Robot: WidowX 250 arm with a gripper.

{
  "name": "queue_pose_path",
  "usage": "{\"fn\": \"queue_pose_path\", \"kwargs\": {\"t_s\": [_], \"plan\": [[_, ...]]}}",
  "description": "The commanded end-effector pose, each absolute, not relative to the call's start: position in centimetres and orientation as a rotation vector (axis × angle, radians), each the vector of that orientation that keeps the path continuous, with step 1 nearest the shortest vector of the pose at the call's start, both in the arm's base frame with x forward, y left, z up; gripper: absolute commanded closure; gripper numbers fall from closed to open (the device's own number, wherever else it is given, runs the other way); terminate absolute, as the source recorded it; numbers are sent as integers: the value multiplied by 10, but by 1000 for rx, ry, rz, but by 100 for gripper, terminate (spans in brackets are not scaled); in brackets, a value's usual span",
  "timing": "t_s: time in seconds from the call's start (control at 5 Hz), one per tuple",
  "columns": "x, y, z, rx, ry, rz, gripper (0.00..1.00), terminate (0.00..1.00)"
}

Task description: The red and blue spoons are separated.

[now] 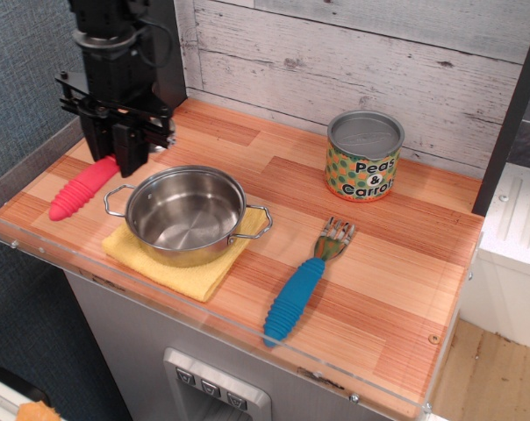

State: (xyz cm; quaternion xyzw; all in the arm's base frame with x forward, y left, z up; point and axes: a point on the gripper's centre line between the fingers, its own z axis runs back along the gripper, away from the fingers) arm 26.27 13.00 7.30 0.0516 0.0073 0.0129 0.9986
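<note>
My gripper [118,158] hangs over the far left of the wooden counter, shut on the red-handled spoon [82,188]. Its ribbed red handle slants down to the left, at or just above the counter, left of the pot; its metal bowl shows partly behind my fingers, to the right. The blue-handled utensil [298,293] lies flat at the front centre-right, its shiny fork tines [336,235] pointing toward the back. The pot stands between the two.
A steel pot [184,215] with two handles sits on a yellow cloth [179,273] at the front left. A Peas & Carrots can [363,156] stands at the back right. A clear rim [37,158] edges the counter; a dark post [164,53] stands behind my arm.
</note>
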Motion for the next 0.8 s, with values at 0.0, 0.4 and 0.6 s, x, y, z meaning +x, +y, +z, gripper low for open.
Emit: {"fn": "queue_pose_path", "kwargs": {"t_s": [0.0, 0.4, 0.6], "plan": [[275, 153, 74, 159, -75, -44, 100, 0], [284, 166, 57, 118, -101, 2, 100, 0], [285, 167, 52, 115, -94, 10, 100, 0]]}}
